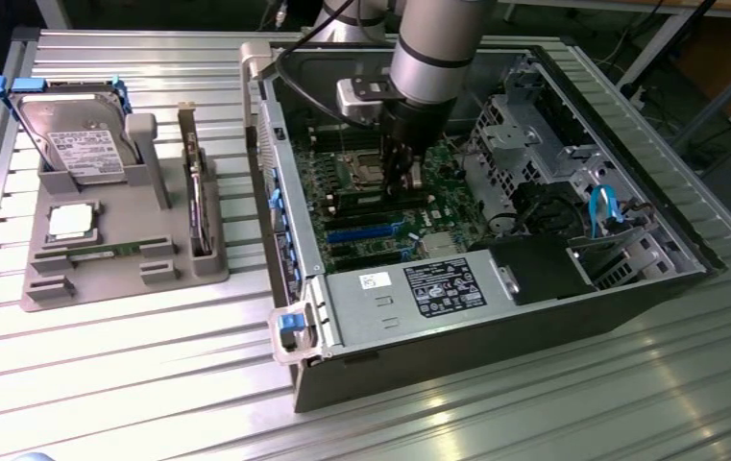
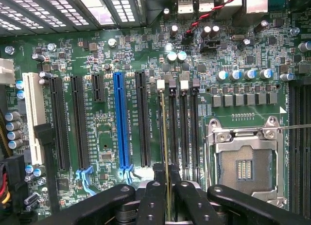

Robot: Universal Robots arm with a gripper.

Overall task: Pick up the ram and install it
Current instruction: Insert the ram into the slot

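Motherboard (image 2: 108,137) lies beneath the ram (image 2: 165,137), gripped edge-on by the clenched tool (image 2: 168,193).

Holder (image 1: 122,279) on table (image 1: 109,384) at exterior view's left; open computer case (image 1: 468,355) beside it at exterior view's right. In holder: hard drive (image 1: 77,144) upright at far end, processor chip (image 1: 70,221) flat before it, expansion card (image 1: 193,182) on edge along side nearest case. In case: motherboard (image 2: 107,132) on floor, power supply (image 1: 429,288) at near end. Gripper (image 2: 168,174) over motherboard, ram (image 2: 165,147) on edge between its fingers, along memory slots (image 2: 184,132), between expansion slots (image 2: 80,123) and CPU socket (image 2: 245,162).
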